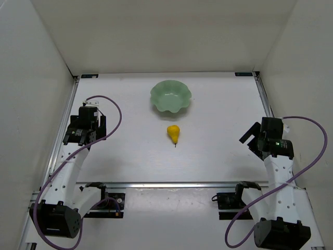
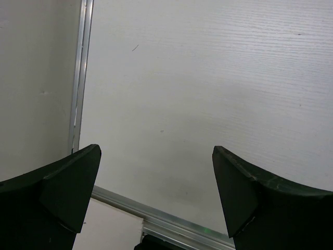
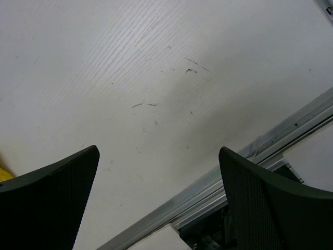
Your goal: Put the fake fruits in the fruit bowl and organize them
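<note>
white tabletop [image 1: 208, 156] carries a small yellow plastic pear [image 1: 174, 134] just near-side of the pale mint-green scalloped bowl [image 1: 170, 96], your left gripper [image 2: 156, 174] and right gripper [image 3: 158, 174] flanking both, jaws apart.

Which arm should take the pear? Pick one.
Right, probably: the right tool, open, has the pear at its camera's edge; the left tool sees only table.

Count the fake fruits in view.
1: a yellow pear lying on the table, just near side of the mint-green bowl, not in it. The bowl looks empty; none appear hidden.
</note>
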### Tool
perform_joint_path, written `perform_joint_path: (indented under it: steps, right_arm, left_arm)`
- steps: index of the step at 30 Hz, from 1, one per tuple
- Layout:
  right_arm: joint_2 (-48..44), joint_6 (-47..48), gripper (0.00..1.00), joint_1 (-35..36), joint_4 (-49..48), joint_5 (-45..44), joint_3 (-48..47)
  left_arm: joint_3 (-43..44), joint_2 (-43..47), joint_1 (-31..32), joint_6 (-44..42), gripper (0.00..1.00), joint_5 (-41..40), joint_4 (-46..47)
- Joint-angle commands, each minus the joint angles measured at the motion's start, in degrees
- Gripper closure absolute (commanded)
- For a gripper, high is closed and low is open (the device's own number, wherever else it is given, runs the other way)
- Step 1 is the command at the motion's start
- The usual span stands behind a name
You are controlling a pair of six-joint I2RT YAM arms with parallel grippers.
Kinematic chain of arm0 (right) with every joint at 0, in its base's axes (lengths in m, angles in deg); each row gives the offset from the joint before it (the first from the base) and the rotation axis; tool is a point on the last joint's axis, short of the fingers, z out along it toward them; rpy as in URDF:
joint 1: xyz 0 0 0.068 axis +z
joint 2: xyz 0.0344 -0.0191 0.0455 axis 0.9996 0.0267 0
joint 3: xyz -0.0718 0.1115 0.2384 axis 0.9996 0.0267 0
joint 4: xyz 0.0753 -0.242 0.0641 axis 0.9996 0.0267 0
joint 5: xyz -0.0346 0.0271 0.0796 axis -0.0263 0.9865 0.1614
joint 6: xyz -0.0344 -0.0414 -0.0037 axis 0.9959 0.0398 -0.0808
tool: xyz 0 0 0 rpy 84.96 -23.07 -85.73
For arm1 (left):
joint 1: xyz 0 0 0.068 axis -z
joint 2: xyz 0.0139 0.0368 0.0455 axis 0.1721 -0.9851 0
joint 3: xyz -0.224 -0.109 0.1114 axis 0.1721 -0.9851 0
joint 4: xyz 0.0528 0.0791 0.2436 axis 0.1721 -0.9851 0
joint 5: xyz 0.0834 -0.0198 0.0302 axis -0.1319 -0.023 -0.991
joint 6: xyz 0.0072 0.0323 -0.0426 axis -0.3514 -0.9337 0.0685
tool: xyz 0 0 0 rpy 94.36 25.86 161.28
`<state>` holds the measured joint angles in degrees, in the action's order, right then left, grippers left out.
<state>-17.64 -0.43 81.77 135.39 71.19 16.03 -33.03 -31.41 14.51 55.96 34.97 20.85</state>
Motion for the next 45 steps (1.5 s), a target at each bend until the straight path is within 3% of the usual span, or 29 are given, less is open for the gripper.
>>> perform_joint_path:
  steps: [1,8,13,18,19,28,34,40,43,44,45]
  right_arm:
    - [-0.7,2.7,0.00,-0.1,0.4,-1.9,-1.2]
    - [0.4,17.2,0.00,3.5,-7.7,0.8,-7.5]
    - [7.2,19.3,0.00,10.5,-8.9,-1.4,-12.5]
    - [22.8,13.7,0.00,21.1,-16.2,12.5,-21.6]
    - [27.3,13.0,0.00,26.0,-17.6,15.5,-23.1]
    - [53.4,15.0,0.00,50.9,-15.5,7.5,-36.6]
    - [62.3,10.2,0.00,51.4,-14.9,1.6,-39.4]
    - [71.3,9.7,0.00,51.4,-13.3,1.6,-43.4]
    - [72.5,10.3,0.17,51.4,-15.1,1.6,-43.4]
    - [72.5,10.3,0.26,51.4,-15.7,1.6,-44.0]
    - [73.1,10.3,0.44,51.4,-15.7,2.3,-44.6]
  left_arm:
    - [0.9,1.1,-0.4,0.4,0.01,0.8,0.4]
    - [0.9,1.1,-0.4,0.4,0.01,0.8,0.4]
    - [0.9,1.1,-0.4,0.4,0.01,0.8,0.4]
    - [0.9,0.5,-0.4,0.4,0.01,1.3,0.4]
    - [1.5,0.5,-0.4,0.4,0.01,1.3,0.4]
    - [0.5,2.0,-0.9,0.4,0.01,1.3,0.4]
    - [0.4,2.0,-0.9,0.4,0.01,1.3,0.4]
    - [0.4,2.0,-0.9,0.4,0.01,1.3,0.9]
    - [0.4,1.5,-0.9,0.4,0.01,1.9,0.9]
    - [0.4,1.5,-0.9,0.4,0.01,1.9,0.9]
    - [0.4,1.5,-0.9,0.4,0.01,1.9,0.9]
